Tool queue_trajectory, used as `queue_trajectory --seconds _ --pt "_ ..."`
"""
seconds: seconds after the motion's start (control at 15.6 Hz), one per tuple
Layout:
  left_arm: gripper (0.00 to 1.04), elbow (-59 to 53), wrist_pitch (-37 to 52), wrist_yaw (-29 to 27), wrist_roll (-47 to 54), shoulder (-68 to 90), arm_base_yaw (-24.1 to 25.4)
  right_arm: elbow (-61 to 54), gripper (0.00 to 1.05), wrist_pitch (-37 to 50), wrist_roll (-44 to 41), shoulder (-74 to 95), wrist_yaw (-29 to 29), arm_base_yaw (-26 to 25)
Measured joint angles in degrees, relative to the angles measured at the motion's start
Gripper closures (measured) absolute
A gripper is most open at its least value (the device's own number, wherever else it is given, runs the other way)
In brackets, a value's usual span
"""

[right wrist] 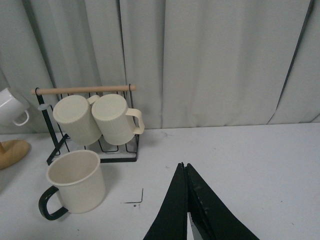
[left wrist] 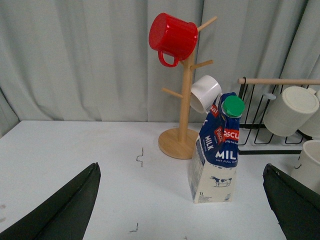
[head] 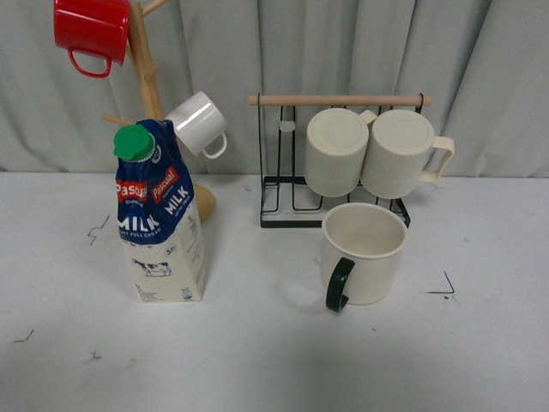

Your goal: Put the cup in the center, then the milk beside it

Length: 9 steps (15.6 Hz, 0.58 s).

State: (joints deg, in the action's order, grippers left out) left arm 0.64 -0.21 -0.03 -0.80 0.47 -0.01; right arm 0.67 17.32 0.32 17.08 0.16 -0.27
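Note:
The cup [head: 363, 253], a wide cream mug with a black handle, stands upright on the white table right of the middle, handle toward me; the right wrist view shows the cup [right wrist: 76, 181] too. The milk [head: 159, 213], a blue-topped carton with a green cap, stands upright at the left, and the milk [left wrist: 216, 149] also shows from the left wrist. My left gripper [left wrist: 182, 200] is open, its black fingers [left wrist: 62, 210] wide apart, well short of the carton. My right gripper [right wrist: 183, 166] is shut on nothing, off to the side of the cup. Neither gripper shows in the front view.
A wooden mug tree [head: 146, 64] behind the carton carries a red mug [head: 91, 30] and a small white mug [head: 199, 124]. A black wire rack [head: 339, 163] behind the cup holds two ribbed cream mugs [head: 336, 150]. Grey curtains close the back.

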Motion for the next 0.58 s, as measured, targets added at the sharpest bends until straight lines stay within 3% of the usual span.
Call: queue_trajectory --seconds 0.45,0.51,0.58 --pt "0.07 0.00 0.02 0.02 0.00 0.00 0.00 0.00 1.03 -8.26 0.00 -7.72 0.00 0.00" --pt "0.07 0.00 0.00 0.00 0.00 0.00 0.00 0.00 1.03 -17.14 0.00 -13.84 -0.13 0.00" --pt "0.07 0.00 -0.02 0.07 0.02 0.00 0.00 0.04 1.03 -16.39 0.00 -16.79 -0.20 0.00"
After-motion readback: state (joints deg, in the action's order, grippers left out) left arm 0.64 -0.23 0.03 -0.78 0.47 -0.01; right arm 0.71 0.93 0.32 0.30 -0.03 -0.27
